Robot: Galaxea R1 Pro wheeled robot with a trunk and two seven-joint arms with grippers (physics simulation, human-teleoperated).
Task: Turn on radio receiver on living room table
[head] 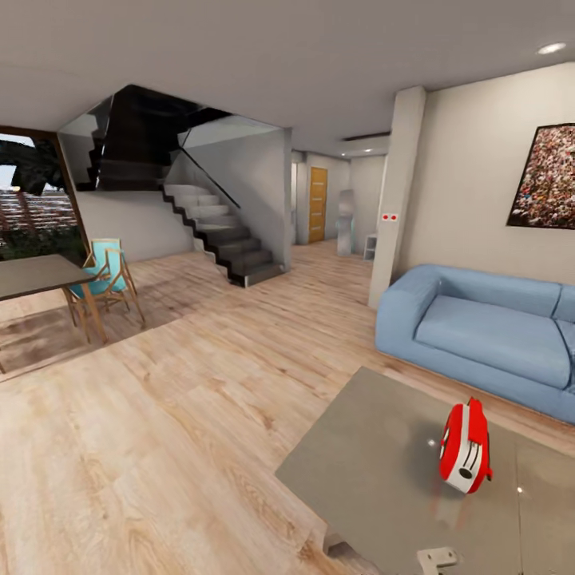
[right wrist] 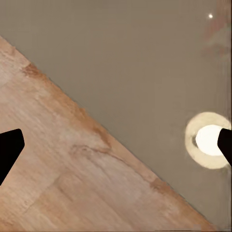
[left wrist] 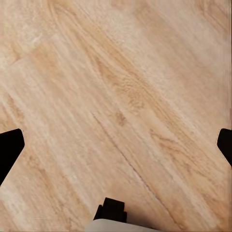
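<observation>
Radio receiver (head: 465, 447) is standing upright on the grey worktop (head: 367, 471), in front of the blue sofa (head: 479, 335). Robot's pulled up to the near edge, but nothing's touched it, so I'd say the whole reach-and-switch bit is left. Left tool (left wrist: 116, 145) hangs spread wide over wood floor (left wrist: 121, 72); right tool (right wrist: 116, 145) spread too, over the worktop's edge.

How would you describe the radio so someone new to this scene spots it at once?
Find the blue sofa against the right wall under the framed photo. In front of it stands a low grey table with a glossy top. The radio stands upright near the table's middle: small, bright red with a white band, the only vividly coloured thing on that top.
</observation>
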